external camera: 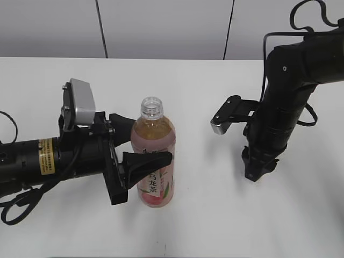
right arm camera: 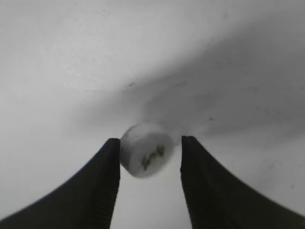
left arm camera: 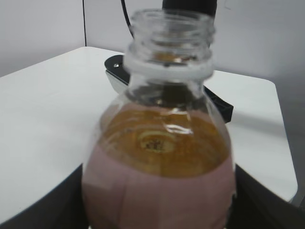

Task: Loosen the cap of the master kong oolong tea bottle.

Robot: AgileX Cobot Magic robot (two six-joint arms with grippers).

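The master kong oolong tea bottle (external camera: 153, 156) stands upright on the white table, its threaded neck (left arm camera: 169, 33) bare and uncapped. My left gripper (external camera: 152, 141) is shut on its labelled body, one black finger on each side (left arm camera: 157, 200). The white cap (right arm camera: 145, 150) with dark print on top shows blurred between the fingers of my right gripper (right arm camera: 151, 140). It touches the left finger, and a gap separates it from the right finger (right arm camera: 200, 176). The right gripper (external camera: 257, 173) points down at the table, to the right of the bottle. In the exterior view the cap is hidden.
The white table (external camera: 215, 215) runs to a grey panelled wall behind. A black cable (external camera: 301, 13) loops above the right arm. In the left wrist view the right arm's camera mount (left arm camera: 217, 100) shows behind the bottle.
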